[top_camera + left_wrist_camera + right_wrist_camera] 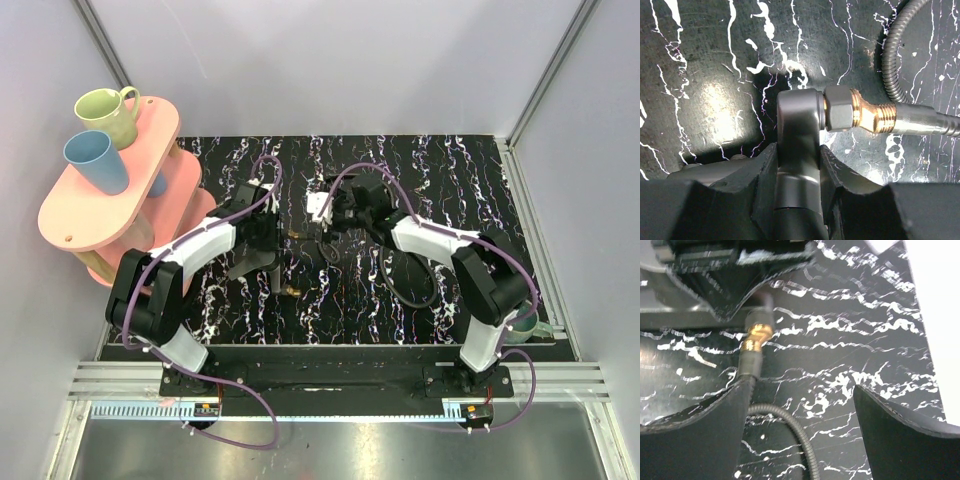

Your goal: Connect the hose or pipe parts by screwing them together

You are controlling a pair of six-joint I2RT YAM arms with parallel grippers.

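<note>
My left gripper (797, 156) is shut on the dark grey forked fitting (796, 120), jaws pressed against both sides of its body. The fitting's brass tip (860, 112) points right and meets the hose's end sleeve (920, 117) at a slight angle. The black flexible hose (895, 45) curves away behind it. In the right wrist view my right gripper (805, 410) stands open and wide. The hose end (751, 362) lies by its left finger (715, 440), and the hose (790, 430) runs between the fingers. From above, both grippers (268, 240) (335, 212) are mid-table with a gap between them.
A pink tiered stand (70, 215) at the left edge carries a green mug (108, 115) and a blue cup (96, 160). The hose loops (415, 298) under the right arm. White walls close in the black marbled table (450, 170).
</note>
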